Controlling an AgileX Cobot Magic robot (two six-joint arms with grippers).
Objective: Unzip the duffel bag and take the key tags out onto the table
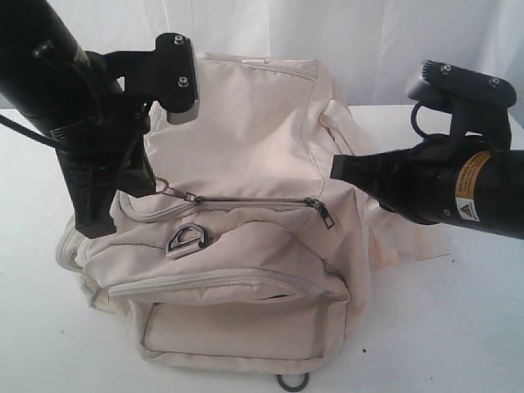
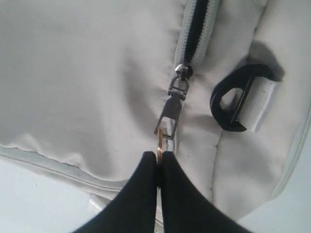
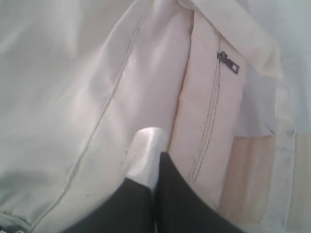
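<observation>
- Exterior view, nearest edge: the white surface (image 1: 458, 327) carries the duffel bag (image 1: 246, 131). The bag lies in the middle with its front pocket (image 1: 237, 327) facing the camera. A dark loop (image 1: 293, 382) pokes out from under the bag's near edge.
- Just above the pocket a grey pocket zip (image 1: 221, 282) arcs across the bag. A little farther up, a strap ring (image 1: 187, 240) sits tilted on a webbing tab.
- Beyond that, the top zipper (image 1: 254, 200) runs across the bag. One zipper pull hangs at its right end (image 1: 327, 215). At its left end a second pull is linked to a small brass ring (image 1: 161, 184).
- The left tool (image 2: 158, 159) has its black fingers pressed together on the brass ring, pinching it. In the left wrist view the metal pull (image 2: 170, 114) lies stretched in a line between that ring and the slider (image 2: 182, 73). The strap ring is just beside them. Past the slider, a dark line runs between the grey tapes.
- The right tool (image 3: 156, 155) has its fingers pressed together, with the tips against the cream fabric on the bag's right side. I cannot tell whether any cloth is caught between them. A small side pull (image 3: 228, 62) lies farther along that panel.
- Farthest back, a white curtain (image 1: 327, 33) hangs behind the bag.
</observation>
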